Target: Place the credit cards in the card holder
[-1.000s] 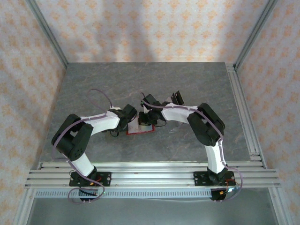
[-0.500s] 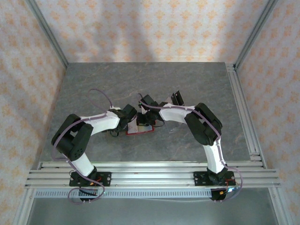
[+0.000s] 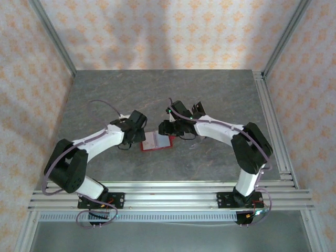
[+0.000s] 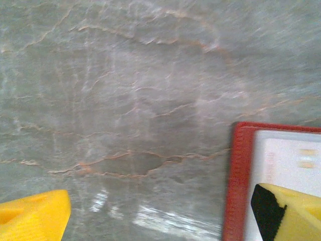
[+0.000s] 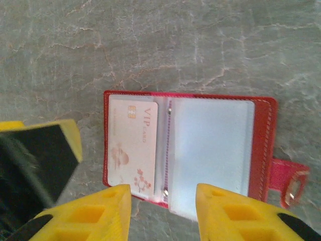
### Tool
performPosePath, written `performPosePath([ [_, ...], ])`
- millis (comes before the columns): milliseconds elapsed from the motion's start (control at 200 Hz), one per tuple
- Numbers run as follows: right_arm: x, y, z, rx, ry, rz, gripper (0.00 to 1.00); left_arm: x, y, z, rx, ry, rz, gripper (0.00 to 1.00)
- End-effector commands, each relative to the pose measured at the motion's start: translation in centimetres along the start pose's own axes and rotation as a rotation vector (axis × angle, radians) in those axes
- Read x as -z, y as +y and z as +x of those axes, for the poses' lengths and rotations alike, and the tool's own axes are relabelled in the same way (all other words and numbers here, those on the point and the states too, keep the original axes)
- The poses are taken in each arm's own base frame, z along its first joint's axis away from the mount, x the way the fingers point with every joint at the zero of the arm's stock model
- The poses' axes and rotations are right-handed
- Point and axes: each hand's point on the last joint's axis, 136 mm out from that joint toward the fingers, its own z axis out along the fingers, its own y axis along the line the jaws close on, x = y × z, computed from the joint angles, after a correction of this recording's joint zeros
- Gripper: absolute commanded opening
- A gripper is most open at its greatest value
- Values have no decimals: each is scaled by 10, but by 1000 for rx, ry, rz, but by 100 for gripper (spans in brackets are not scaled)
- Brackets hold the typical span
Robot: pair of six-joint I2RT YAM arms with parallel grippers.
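The red card holder (image 5: 263, 145) lies opened flat on the grey marbled desk (image 3: 105, 100). In the top view it is a little toward 6 o'clock from the desk's middle, between the two arms' ends.

From the right wrist, its 9 o'clock half holds a pale credit card (image 5: 133, 148), which sits in the pocket with its printed face up. The 3 o'clock half shows clear sleeves (image 5: 210, 145) with nothing visible in them. A pink-red strap (image 5: 290, 182) with a metal snap sticks out from the holder's 4 o'clock corner and rests on the desk.

The right claw (image 5: 163, 213) hangs over the holder's 6 o'clock edge. Its yellow fingers (image 5: 100, 213) are apart and grip nothing. In the same view, at 9 o'clock of the holder, a yellow finger with a black pad (image 5: 45, 160) stands just beside the holder's edge, and it looks to be one of the left claw's.

The left claw (image 4: 155, 216) is spread wide, with one finger at each lower corner of its own view and bare desk between them. Its 4 o'clock finger overlaps the holder's pale inside next to the red border, and whether it touches cannot be told. That claw holds nothing.
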Motion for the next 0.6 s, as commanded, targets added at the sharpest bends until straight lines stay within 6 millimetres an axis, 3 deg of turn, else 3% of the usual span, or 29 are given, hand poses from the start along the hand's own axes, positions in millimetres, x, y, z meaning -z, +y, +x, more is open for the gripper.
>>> performPosePath([
  [0,-4,-29,21,-26,28,93,40,3,-31,-3,44,33,218,95],
  [255,-19,-57,36,-58,39,156,38,-8,-66,-2,72,72,438,95],
  [596,-33,-77,43,-75,58,197,30,-28,-75,-4,73,65,452,95],
])
